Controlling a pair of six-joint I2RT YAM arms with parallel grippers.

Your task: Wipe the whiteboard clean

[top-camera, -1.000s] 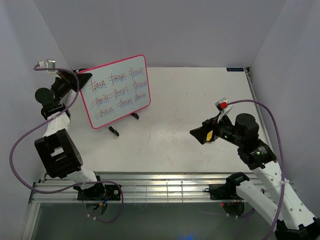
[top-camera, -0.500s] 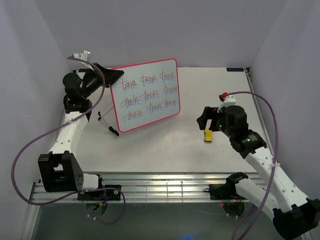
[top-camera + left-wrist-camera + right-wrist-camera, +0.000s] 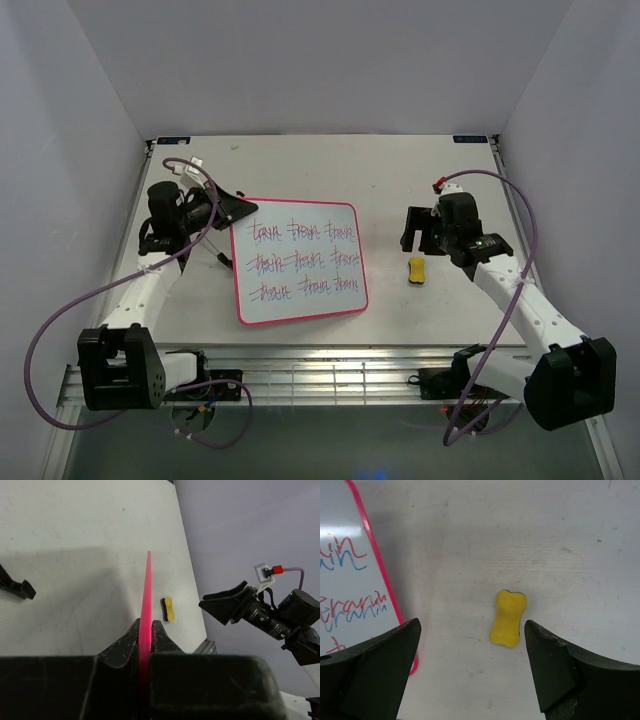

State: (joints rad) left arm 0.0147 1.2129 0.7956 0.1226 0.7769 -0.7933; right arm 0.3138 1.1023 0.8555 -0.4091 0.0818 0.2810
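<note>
L gripper (image 3: 145, 630): jaws pinched tight on the pink-red rim of the whiteboard (image 3: 298, 262), at its upper-left corner (top view). L wrist cam sees the board edge-on, as a thin pink line running away from the jaws, w/ a soft shadow on the table (image 3: 400, 170) to its left.

Whiteboard pos.: mid-table, left of centre, face up toward the top cam, slightly rotated. Can't tell whether the far edge touches the table. Face carries 3 rows of red + blue handwriting, 3 words per row, none wiped.

R gripper (image 3: 471, 630): fingers wide apart, nothing betw. them, pointing down at the table. Yellow sponge (image 3: 507, 618), bone-shaped, lies flat on the table, seen betw. the two fingers in R wrist cam, nearer the right one and touching neither. Sponge sits just right of the board's right edge, clear of the rim.

Small black clip (image 3: 224, 260) on the table just left of the board. Purple cables (image 3: 60, 310) loop off both arms.
</note>
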